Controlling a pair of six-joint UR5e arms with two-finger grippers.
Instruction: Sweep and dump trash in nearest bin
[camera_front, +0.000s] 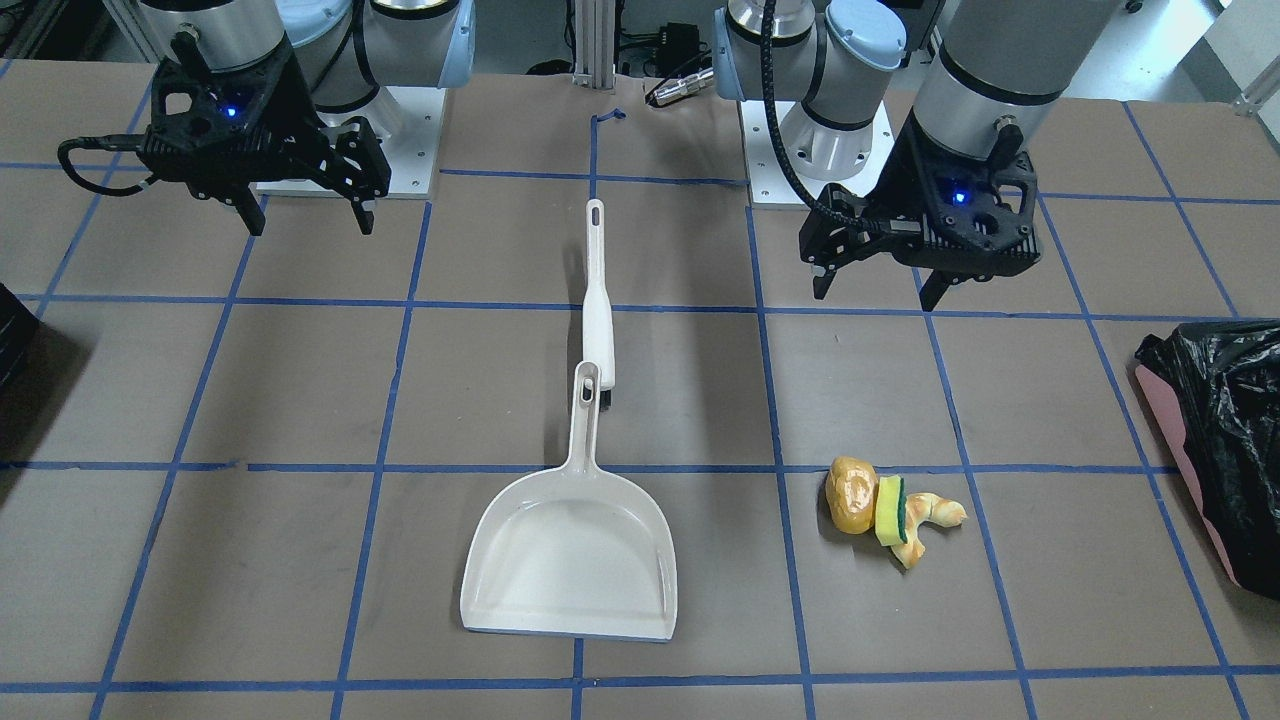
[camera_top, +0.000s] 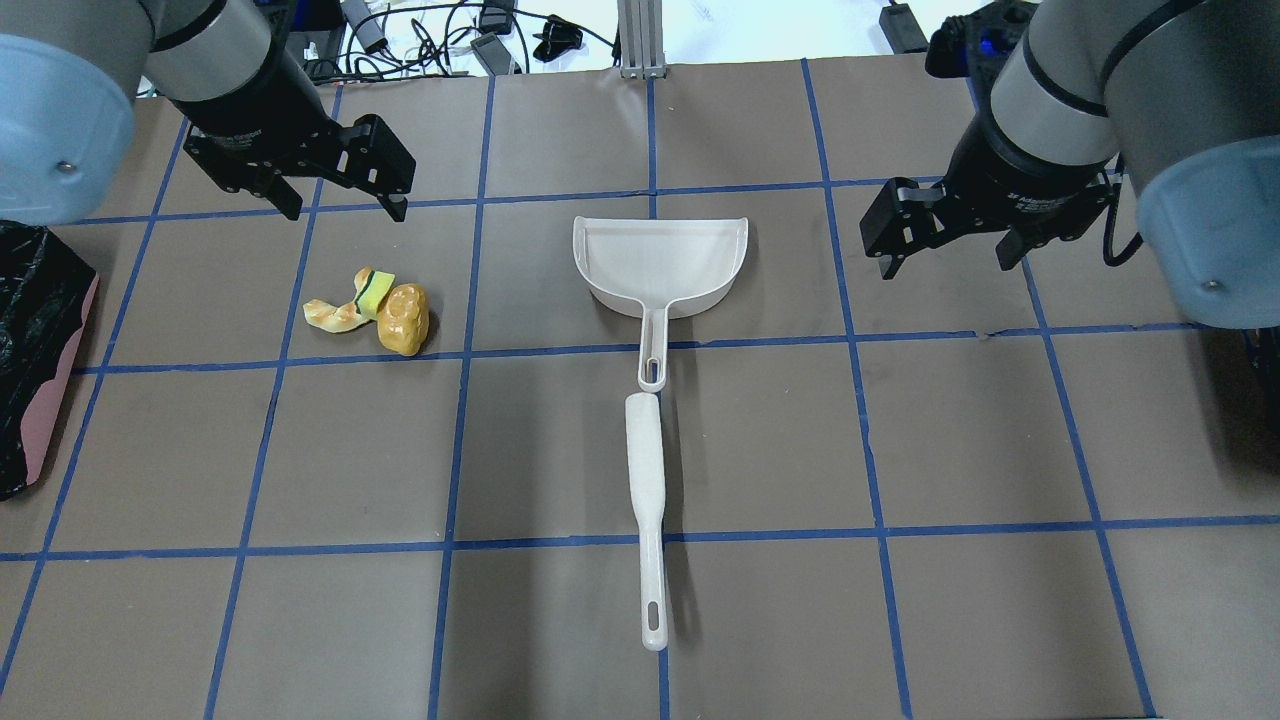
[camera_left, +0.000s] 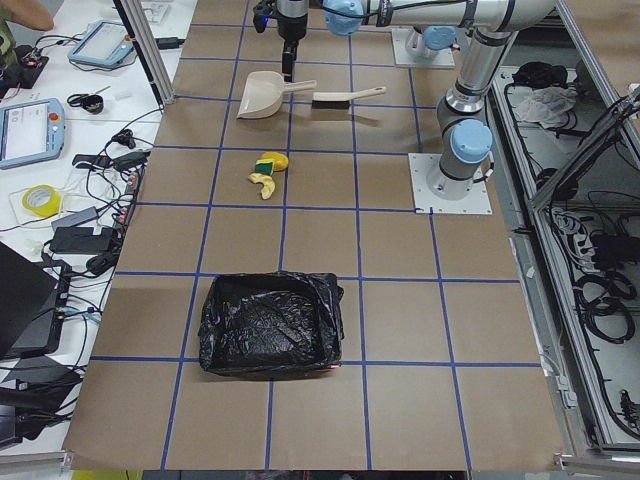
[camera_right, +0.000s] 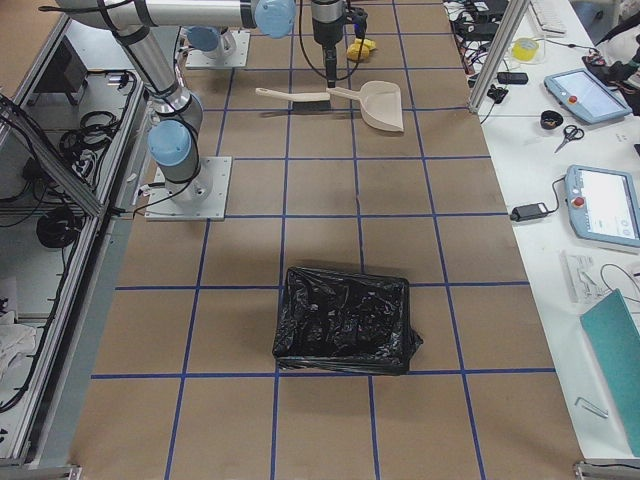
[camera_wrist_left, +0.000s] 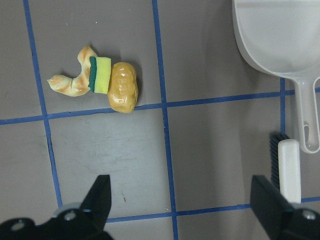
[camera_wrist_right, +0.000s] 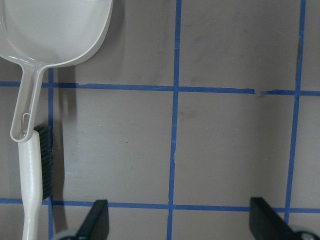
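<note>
The trash is a glossy yellow-brown lump, a yellow-and-green sponge piece and a tan croissant piece, touching each other on the table; it also shows in the front view and the left wrist view. My left gripper is open and empty, hovering just beyond the trash. The bin, pink-sided with a black bag, stands at the table's left end. A white dustpan and a white brush lie end to end in the middle. My right gripper is open and empty, to the right of the dustpan.
A second black-bagged container stands at the table's right end, seen as a dark edge in the front view. Blue tape lines grid the brown table. Cables and devices lie beyond the far table edge.
</note>
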